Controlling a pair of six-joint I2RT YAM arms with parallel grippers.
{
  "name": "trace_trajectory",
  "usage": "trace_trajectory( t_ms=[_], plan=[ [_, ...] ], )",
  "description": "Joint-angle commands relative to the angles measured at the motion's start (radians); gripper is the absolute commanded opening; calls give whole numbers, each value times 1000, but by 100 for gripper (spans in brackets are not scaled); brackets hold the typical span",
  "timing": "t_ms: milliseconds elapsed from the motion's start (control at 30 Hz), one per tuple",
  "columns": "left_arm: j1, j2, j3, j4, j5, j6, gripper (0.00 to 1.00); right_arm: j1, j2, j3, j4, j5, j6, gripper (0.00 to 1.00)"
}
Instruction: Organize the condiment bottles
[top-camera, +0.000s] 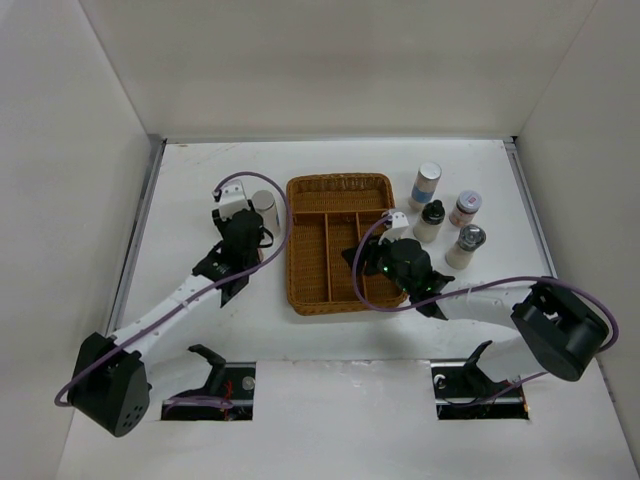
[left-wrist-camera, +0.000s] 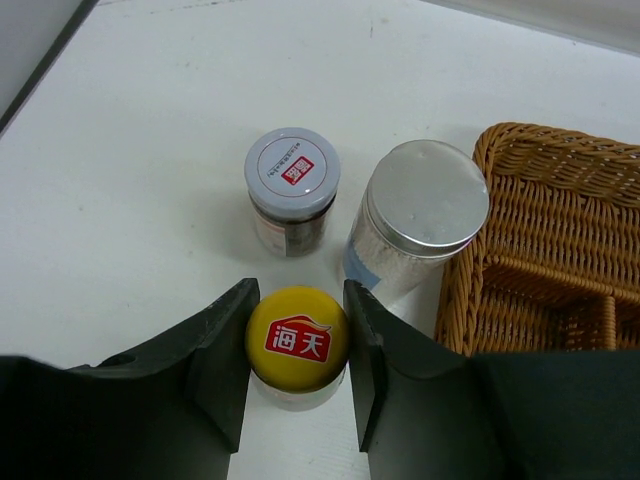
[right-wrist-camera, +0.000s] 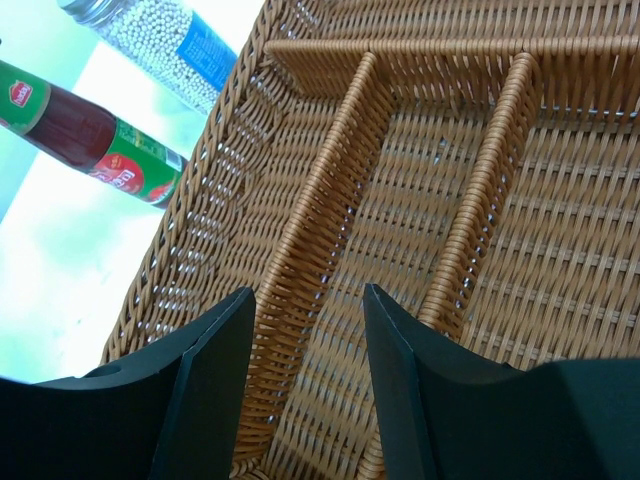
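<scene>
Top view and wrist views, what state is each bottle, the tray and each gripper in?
Tray, no bottle seen inside.
Yellow-cap bottle, upright, gripped at cap.
Left gripper, shut on yellow-cap bottle.
White-lid jar, upright, free.
Silver-lid cylinder, upright, free.
Right gripper, open, empty, over tray.
Blue-label cylinder, upright, free.
Black-cap shaker, upright, free.
Red-label jar, upright, free.
Chrome-top shaker, upright, free.

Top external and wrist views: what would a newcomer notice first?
The brown wicker divided tray sits at the centre of the scene, its visible compartments empty. Just left of it, the left gripper is shut on the yellow-capped bottle, beside a white-lidded jar and a metal-lidded cylinder. The right gripper hangs open over the tray, with four more bottles grouped to the tray's right.
</scene>
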Motion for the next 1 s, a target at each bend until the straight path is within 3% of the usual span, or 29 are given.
trace_trajectory(
  t_ms=[0, 233, 467, 733, 967],
  plan=[
    [-6, -78, 29, 15, -21, 22, 15, 8, -11, 37, 42, -20, 3, 54],
    [-127, -228, 139, -102, -85, 61, 13, 8, -30, 26, 52, -8, 8, 53],
    [-271, -94, 320, -16, -59, 88, 13, -23, -59, 8, 38, 29, 42, 53],
    [-173, 257, 527, 233, 87, 130, 12, -38, -96, -14, 46, 35, 51, 53],
    [-75, 515, 742, 254, 191, 130, 11, -46, -91, -7, 38, 24, 45, 54]
  ],
)
